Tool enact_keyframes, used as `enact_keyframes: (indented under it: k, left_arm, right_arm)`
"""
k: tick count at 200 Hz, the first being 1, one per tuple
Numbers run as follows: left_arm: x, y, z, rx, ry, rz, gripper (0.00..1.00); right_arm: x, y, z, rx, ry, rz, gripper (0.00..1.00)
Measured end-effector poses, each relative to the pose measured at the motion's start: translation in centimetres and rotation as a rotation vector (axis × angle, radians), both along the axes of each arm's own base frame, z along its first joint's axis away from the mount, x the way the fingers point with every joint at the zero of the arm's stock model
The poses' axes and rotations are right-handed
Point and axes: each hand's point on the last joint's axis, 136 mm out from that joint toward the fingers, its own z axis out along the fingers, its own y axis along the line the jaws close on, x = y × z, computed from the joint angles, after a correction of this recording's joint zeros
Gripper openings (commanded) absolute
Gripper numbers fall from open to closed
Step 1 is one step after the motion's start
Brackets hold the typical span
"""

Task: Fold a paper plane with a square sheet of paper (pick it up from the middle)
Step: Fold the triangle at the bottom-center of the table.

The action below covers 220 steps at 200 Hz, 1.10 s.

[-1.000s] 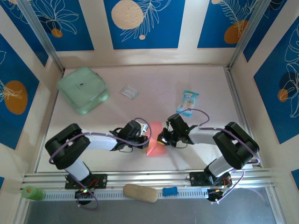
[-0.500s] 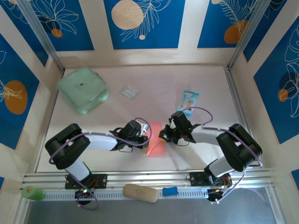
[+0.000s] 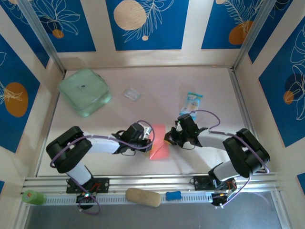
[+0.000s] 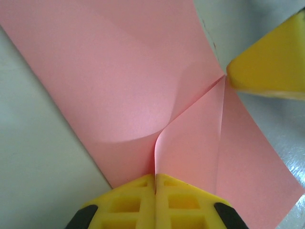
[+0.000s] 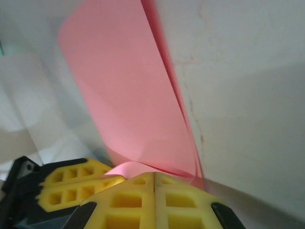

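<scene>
1. Sheet of paper point(image 3: 159, 149): salmon pink and part-folded, lying on the table point(image 3: 157, 83) near the middle of its near edge, between the two grippers. One flap is turned over. Its free edge curls up off the layer beneath, and the crease looks soft, not pressed flat.
2. Left gripper point(image 4: 155, 178): fingers closed. The flap's raised edge runs into the seam between them, so it appears nipped there.
3. Right gripper point(image 5: 154, 175): fingers closed, with nothing seen held. In the left wrist view its tip is beside the paper at the flap's far corner.
4. Step in hand, as judged: setting a diagonal fold.
   - Have the right tip pin the corner so the sheet cannot slide.
   - Have the left lay the flap's edge down in line before letting go.
   - Then run a closed tip along the crease, outward from the pinned corner.
   - Use light pressure, since thin paper is likely to buckle or tear if dragged.
5. Mint-green pouch point(image 3: 85, 92): far-left corner of the table.
6. Clear wrapper point(image 3: 132, 94): towards the far edge, near its middle.
7. Snack packet point(image 3: 192, 103): right of the wrapper.
8. Items 5–7 all lie well apart from the sheet.
</scene>
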Motion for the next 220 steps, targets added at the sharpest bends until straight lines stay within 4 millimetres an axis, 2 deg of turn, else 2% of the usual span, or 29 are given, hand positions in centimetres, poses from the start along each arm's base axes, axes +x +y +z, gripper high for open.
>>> enact_keyframes:
  k: [24, 54, 99, 115, 138, 157, 186, 220]
  left_arm:
    - [0.0, 0.0, 0.0, 0.000, 0.000, 0.000, 0.00]
    - [0.0, 0.0, 0.0, 0.000, 0.000, 0.000, 0.00]
    - [0.0, 0.0, 0.0, 0.002, -0.001, -0.002, 0.00]
    - [0.0, 0.0, 0.0, 0.002, -0.001, -0.003, 0.00]
    - [0.0, 0.0, 0.0, 0.002, -0.002, -0.004, 0.00]
    - [0.0, 0.0, 0.0, 0.003, -0.003, -0.004, 0.00]
    - [0.0, 0.0, 0.0, 0.003, -0.003, -0.005, 0.00]
    - [0.0, 0.0, 0.0, 0.002, -0.003, -0.005, 0.00]
  right_arm:
    - [0.3, -0.1, -0.1, -0.001, -0.002, -0.001, 0.02]
    - [-0.2, -0.3, -1.9, -0.029, 0.055, 0.002, 0.01]
    - [-0.3, -0.6, -1.6, -0.044, 0.052, -0.001, 0.02]
    - [-0.6, -0.6, -0.7, -0.047, 0.042, 0.010, 0.03]
    - [-0.5, 0.7, 1.2, -0.021, -0.006, 0.047, 0.03]
    - [-1.0, 2.1, 1.9, -0.004, -0.024, 0.087, 0.02]
    - [-2.4, 3.5, 1.3, -0.004, -0.002, 0.132, 0.02]
    - [-3.2, 3.4, -0.2, -0.018, 0.029, 0.131, 0.02]
